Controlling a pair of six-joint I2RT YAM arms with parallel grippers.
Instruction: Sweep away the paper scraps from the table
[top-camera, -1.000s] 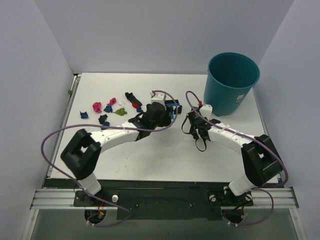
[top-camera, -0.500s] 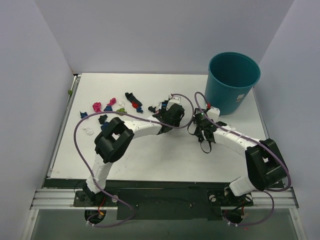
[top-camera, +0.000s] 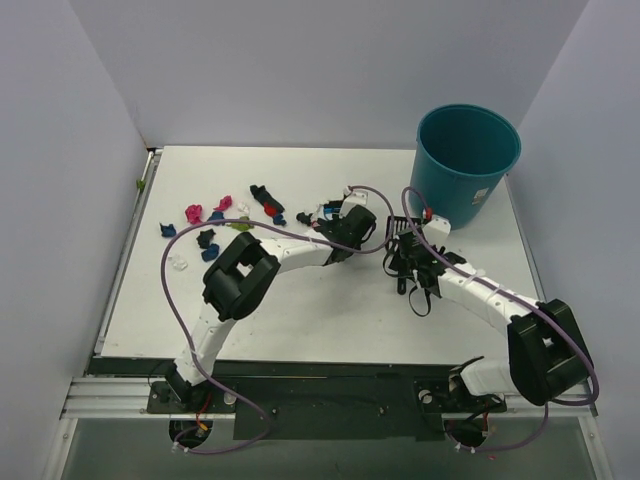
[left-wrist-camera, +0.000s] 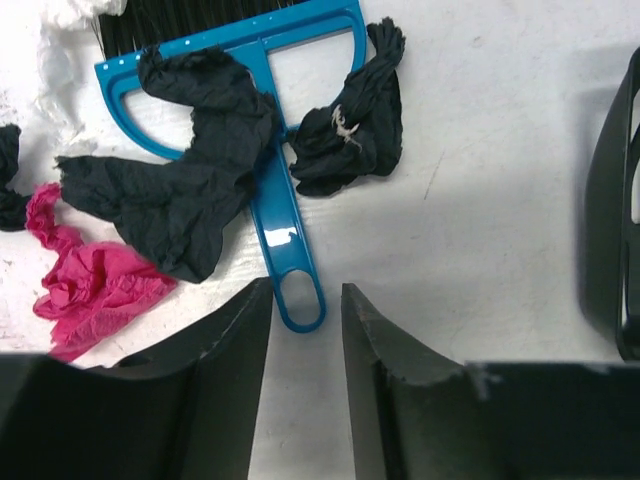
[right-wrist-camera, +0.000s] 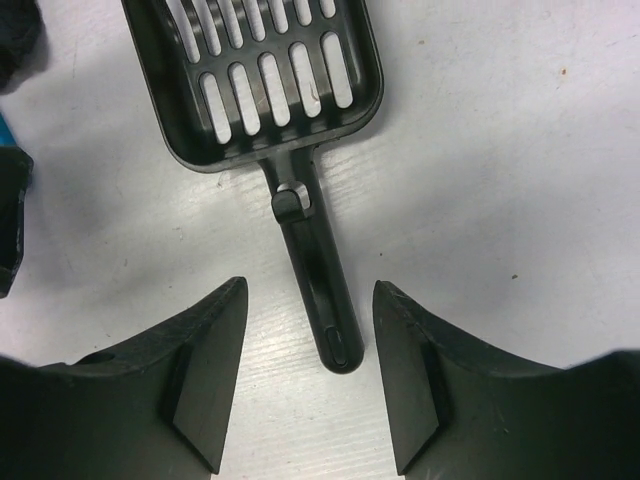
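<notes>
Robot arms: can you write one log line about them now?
left gripper: open, astride blue brush handle | right gripper: open, astride black scoop handle | paper scraps: scattered on table

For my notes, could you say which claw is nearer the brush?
Left. The left claw flanks the brush handle's end; the right claw flanks the scoop handle instead.

Large flat white rectangular tabletop (top-camera: 300, 320), metal-railed edge. Tiny crumpled paper scraps (top-camera: 194, 213), pink, dark blue, black, green, white, red, scattered far-left. Small blue plastic hand brush (left-wrist-camera: 283, 240) lies flat near centre, black scraps draped over its frame. Black slotted plastic scoop (right-wrist-camera: 312, 250) flat just right of it. Teal round bin (top-camera: 462, 165) upright, far-right corner.
</notes>
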